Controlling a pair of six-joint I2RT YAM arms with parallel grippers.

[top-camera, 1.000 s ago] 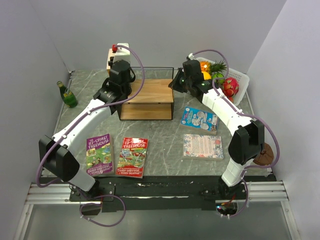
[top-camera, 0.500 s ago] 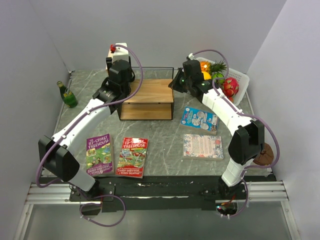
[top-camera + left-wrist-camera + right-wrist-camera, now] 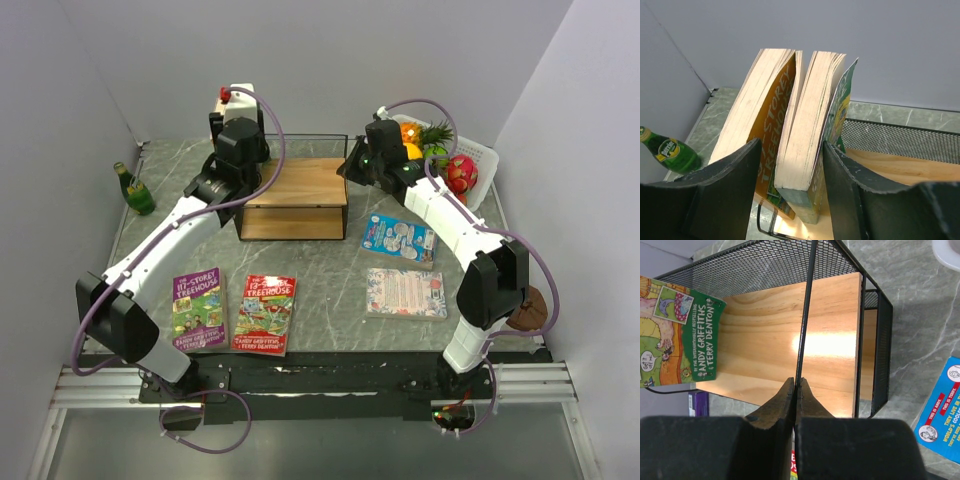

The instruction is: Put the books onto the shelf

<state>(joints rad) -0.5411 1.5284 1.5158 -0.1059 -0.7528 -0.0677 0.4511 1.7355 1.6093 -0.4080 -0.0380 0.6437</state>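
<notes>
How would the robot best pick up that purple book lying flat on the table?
Probably its outer long edge, approached low from the left: the purple book lies flat, cover up, and the red-orange book sits close along its other edge.

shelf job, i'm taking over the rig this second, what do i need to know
Grippers: the left gripper is open, astride the green one of two upright books that fan apart unsqueezed. The right gripper is shut on the top wire of the shelf.
Done: the orange Treehouse book and the green book stand at the shelf's left end.
Left: four lie flat on the table: the purple Treehouse book and red Treehouse book by the left arm, the blue book and pink patterned book by the right.
Next, probably: lift the left gripper clear, watching that the pair doesn't topple.
</notes>
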